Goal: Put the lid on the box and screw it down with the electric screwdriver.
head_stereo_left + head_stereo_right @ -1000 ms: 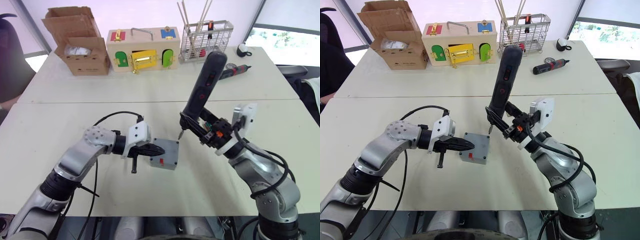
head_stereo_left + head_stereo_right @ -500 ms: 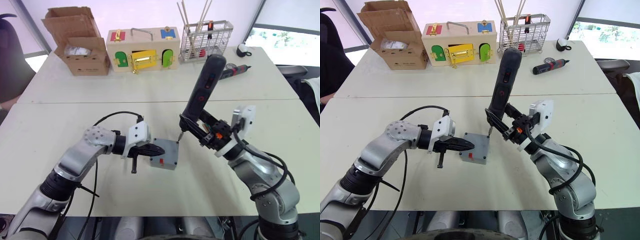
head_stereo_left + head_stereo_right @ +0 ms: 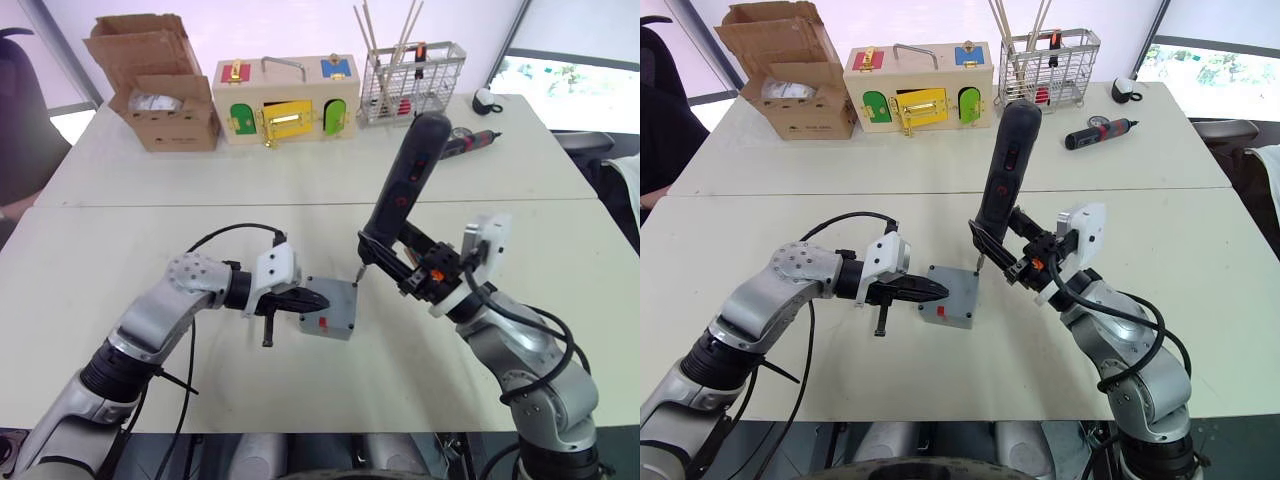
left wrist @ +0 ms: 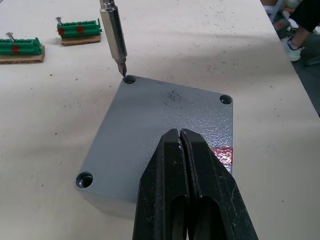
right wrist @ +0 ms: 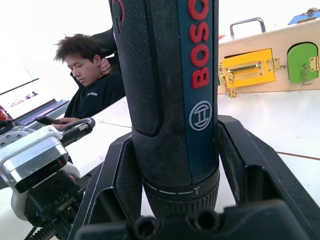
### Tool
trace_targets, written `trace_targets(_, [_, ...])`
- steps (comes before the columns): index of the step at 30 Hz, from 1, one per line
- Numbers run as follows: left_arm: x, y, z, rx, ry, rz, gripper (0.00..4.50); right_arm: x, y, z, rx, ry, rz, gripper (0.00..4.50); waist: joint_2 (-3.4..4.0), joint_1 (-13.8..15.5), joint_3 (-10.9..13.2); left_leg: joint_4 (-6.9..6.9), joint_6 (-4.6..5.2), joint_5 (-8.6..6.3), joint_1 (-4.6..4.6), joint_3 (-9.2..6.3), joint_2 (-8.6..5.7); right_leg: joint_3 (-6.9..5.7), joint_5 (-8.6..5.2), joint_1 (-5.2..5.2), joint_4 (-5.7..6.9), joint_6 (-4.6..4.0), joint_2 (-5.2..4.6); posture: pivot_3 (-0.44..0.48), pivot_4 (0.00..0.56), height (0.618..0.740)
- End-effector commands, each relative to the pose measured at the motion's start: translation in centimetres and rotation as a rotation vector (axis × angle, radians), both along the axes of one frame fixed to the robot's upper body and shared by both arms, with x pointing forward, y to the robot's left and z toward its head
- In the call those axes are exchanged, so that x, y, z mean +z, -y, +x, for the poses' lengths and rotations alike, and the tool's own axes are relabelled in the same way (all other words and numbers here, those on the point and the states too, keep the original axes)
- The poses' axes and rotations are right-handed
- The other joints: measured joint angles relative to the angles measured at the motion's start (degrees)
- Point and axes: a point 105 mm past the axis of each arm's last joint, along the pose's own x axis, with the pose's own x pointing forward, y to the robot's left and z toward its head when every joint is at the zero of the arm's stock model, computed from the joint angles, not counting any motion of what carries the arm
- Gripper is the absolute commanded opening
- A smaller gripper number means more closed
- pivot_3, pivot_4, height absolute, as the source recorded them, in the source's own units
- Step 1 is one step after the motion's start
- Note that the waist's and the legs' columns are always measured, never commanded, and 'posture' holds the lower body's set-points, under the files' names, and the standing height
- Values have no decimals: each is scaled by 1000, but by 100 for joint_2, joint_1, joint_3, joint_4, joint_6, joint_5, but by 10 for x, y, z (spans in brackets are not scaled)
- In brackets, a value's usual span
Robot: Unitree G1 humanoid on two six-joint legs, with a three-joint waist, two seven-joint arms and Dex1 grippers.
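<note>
- We look down on a pale cream counter made of two tabletops pushed together, with a dark seam running across between them.
- Along the far edge we see an open cardboard box, a wooden box with coloured doors and a wire basket holding thin sticks.
- Beside the basket lie a smaller black-and-red screwdriver and a small dark object.
- Behind the counter we see a bright white wall crossed by a dark diagonal bar.
- A window at far right lets in daylight, with greenery outside.
- In the right wrist view we see a seated person in dark clothing.
</note>
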Motion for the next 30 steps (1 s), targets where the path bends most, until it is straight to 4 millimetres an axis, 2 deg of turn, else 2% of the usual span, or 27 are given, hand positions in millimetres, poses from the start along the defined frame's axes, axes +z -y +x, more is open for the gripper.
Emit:
trace_targets(1, [-25,-6,-1,35,-66,75,0,27,-1,-5,9,105,33,1844,0,4,0,0,0,0,0,0,0,0,0,0,0,0,0,0,150,740])
trace_targets(8, [-25,-4,-1,30,-67,70,0,33,-1,-7,20,114,28,1844,0,11,0,0,0,0,0,-1,0,0,0,2,-1,0,-2,0,150,740])
trace_targets(14, [-24,-3,0,29,-65,70,0,24,-2,-10,33,79,16,1844,0,12,0,0,0,0,0,-1,-1,-1,0,3,-2,0,-2,0,150,740])
trace_targets(30, [-27,-5,-2,34,-65,78,0,17,-5,-11,38,50,22,1844,0,7,0,0,0,0,0,-2,-1,-1,0,3,-2,0,-1,0,150,740])
